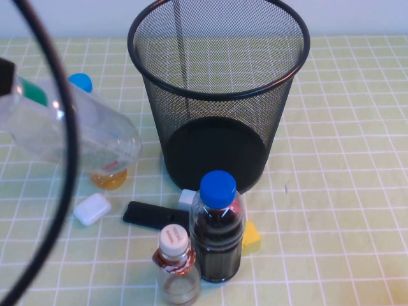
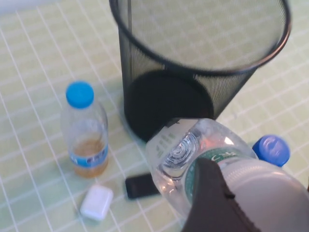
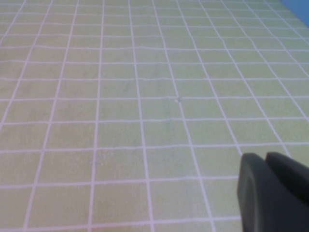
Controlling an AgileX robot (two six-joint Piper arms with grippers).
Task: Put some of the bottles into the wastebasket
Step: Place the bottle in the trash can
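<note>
My left gripper (image 1: 5,80) is at the far left edge, raised above the table. It is shut on the neck end of the taller clear bottle (image 1: 76,131), which lies tilted with its base toward the wastebasket (image 1: 217,127). In the left wrist view the gripper (image 2: 241,203) holds the bottle (image 2: 193,154) by its white cap, just short of the wastebasket (image 2: 193,58). The short bottle with the brown-orange neck wrap (image 1: 175,264) stands at the front. My right gripper (image 3: 264,162) is shut and empty over bare tablecloth, out of the high view.
A blue-capped bottle of dark liquid (image 1: 218,226) stands beside the short bottle. A slim blue-capped bottle (image 2: 84,130) stands left of the wastebasket. A white case (image 1: 92,209), a black flat device (image 1: 153,215), a white block (image 1: 187,199) and a yellow block (image 1: 250,237) lie in front. A black cable (image 1: 64,159) crosses the left.
</note>
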